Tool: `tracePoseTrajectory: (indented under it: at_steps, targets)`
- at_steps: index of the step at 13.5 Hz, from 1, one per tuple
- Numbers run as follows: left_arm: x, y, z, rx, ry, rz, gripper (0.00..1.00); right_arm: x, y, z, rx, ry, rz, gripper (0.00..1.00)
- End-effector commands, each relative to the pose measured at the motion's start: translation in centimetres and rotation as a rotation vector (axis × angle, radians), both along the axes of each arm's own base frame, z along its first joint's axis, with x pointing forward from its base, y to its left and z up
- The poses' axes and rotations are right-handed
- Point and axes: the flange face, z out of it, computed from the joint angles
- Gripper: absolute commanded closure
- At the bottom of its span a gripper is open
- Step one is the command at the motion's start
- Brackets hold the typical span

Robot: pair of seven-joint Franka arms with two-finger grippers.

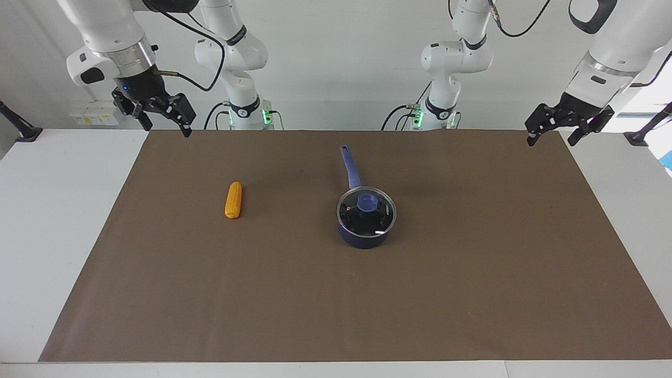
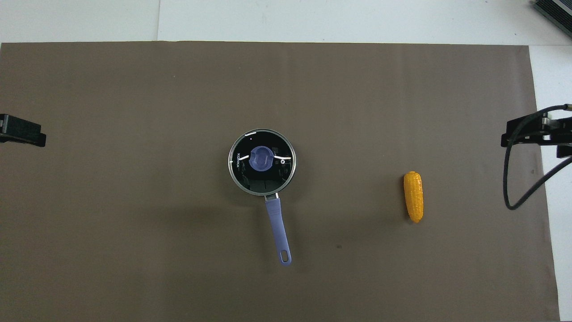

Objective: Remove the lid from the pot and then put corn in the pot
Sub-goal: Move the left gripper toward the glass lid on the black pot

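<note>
Two robot arms wait up high at the ends of the table, and we see nothing in their grip. Our left gripper (image 1: pixel 551 139) hangs near the middle of the big brown mat's side edge at the left arm's end, and its two black fingers are spread apart. Our right gripper (image 1: pixel 167 127) hangs near the middle of the mat's side edge at the right arm's end, and its fingers are spread apart too. From above we only see a bit of each one at the sides, the left gripper (image 2: pixel 20 132) and the right gripper (image 2: pixel 532 134). We see the small dark blue pot with a long straight blue handle (image 1: pixel 364 231) sitting near the middle of the mat, and its handle points toward the robots. We see the round clear glass lid with a shiny metal rim and a blue knob (image 1: pixel 366 211) lying flat on top of the pot, so the pot is closed. We see the small yellow-orange corn cob (image 1: pixel 233 199) lying on the mat, well apart from the pot, toward the right arm's end of the table. From above, the lid (image 2: pixel 262 162) covers the pot (image 2: pixel 279 230) and the corn (image 2: pixel 413 196) lies with its pointy end toward the robots.
</note>
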Motion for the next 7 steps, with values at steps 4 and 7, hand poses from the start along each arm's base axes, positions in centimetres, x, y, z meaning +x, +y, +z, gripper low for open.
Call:
tracePoseTrajectory:
  at_steps: [4, 7]
  targets:
    - [-1.07, 0.27, -0.15, 0.004, 0.010, 0.017, 0.00, -0.71, -0.01, 0.09, 0.018, 0.001, -0.010, 0.00]
    - [-1.10, 0.27, -0.07, 0.004, 0.004, 0.017, 0.00, -0.71, -0.01, 0.09, 0.018, 0.001, -0.010, 0.00]
